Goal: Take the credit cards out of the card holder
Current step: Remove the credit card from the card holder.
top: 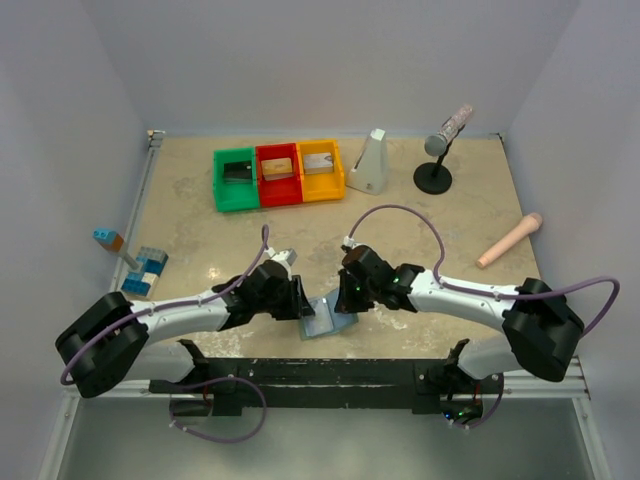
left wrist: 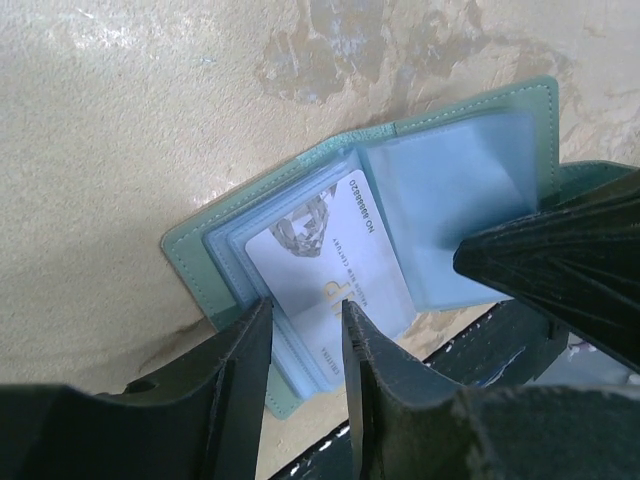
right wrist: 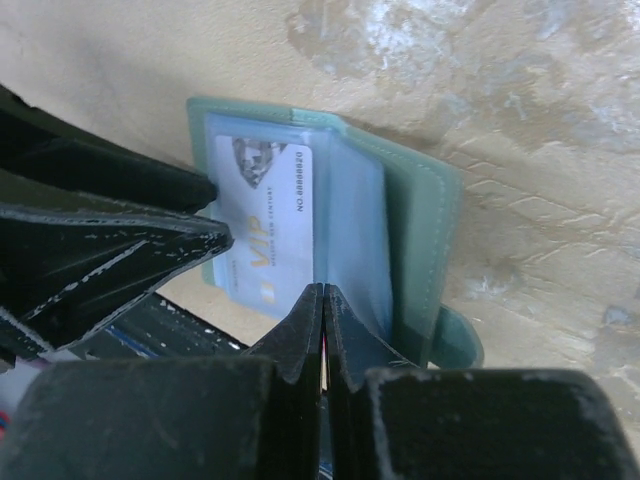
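Card holder (right wrist: pixel 425 230) lies open at the near edge of the bench (top: pixel 200 230), between the two arms, pale sleeves up. Left gripper (left wrist: pixel 304 305): jaws partly open, straddling the left edge of the silver card (left wrist: pixel 330 260), and not clamped on it as far as I can see. Right gripper (right wrist: pixel 322 292): jaws shut tight with nothing visible between them, tip pressed on the other sleeve page. That card looks thin, stiff and slick; the sleeves look soft and likely clingy, and the holder seems light enough to skid unless pinned. Best bite, I reckon: the card's near edge, drawn straight out along its sleeve. Black card, can't spot it. Far back, three bins (top: pixel 278 188), well apart from the arms.
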Tool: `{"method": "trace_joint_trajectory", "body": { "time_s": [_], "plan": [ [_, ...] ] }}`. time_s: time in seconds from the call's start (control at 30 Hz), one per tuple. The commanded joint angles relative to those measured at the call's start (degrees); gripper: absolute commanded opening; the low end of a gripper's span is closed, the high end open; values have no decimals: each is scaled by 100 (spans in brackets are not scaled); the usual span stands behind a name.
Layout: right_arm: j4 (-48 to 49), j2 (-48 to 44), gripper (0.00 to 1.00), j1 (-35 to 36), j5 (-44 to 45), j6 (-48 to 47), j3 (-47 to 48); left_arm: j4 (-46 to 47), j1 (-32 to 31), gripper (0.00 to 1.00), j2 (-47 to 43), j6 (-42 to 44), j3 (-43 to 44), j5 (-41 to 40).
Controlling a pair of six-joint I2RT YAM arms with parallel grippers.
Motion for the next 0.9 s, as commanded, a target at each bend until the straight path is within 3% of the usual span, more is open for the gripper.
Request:
{"method": "trace_joint_trajectory", "body": {
  "time_s": [0.0,0.6,0.87],
  "plan": [
    [389,9,4,36,-410,-165,80,-36,2,39,197,-5,-146,-321],
    [705,238,6,-201,-147,291,-692,-501,256,38,198,311,-41,-585],
    [610,46,5,-201,-42,345,-799,-817,256,40,-311,530,284,-585]
  ]
}}
